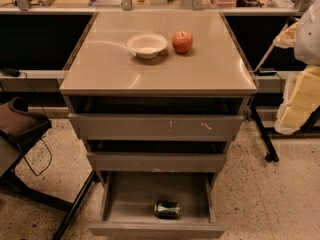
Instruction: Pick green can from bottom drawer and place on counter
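We find the shiny green metal can [167, 209] lying sideways, axis left-right, near the front of the open grey-brown bottom drawer [132, 194]; our gripper is in view at the right edge, open and empty.

Warm, yellowish light falls from overhead. The counter [200, 74] shines, pale glare streaking its glossy top; the bowl [147, 45] and apple [182, 41] cast short, soft shadows. The upper drawer openings [155, 105] are near black. The bottom drawer [150, 189] sits dim, the green can [167, 209] catching faint glints. The gripper is in view at the right edge.
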Robot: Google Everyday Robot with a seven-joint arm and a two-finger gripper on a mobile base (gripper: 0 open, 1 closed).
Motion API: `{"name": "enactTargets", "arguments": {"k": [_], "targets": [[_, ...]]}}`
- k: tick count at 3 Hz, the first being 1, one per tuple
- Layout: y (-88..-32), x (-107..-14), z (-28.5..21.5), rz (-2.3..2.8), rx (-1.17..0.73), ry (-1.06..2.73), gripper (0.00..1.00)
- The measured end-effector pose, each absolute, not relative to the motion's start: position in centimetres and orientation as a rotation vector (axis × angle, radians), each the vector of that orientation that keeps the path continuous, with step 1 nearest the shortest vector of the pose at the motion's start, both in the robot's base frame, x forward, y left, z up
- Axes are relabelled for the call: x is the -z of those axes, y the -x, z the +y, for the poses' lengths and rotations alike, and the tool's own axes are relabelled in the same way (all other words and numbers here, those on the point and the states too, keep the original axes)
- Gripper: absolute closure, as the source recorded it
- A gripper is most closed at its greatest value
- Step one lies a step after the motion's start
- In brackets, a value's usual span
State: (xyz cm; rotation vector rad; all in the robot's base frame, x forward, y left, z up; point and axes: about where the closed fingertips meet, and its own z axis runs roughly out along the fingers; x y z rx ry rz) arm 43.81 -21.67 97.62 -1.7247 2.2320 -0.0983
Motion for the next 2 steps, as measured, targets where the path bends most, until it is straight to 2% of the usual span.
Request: {"name": "enactTargets", "arguments": {"k": [2], "targets": [[-44.2,-95.6,-22.0,2.246,0.065,1.709,0.0]]}}
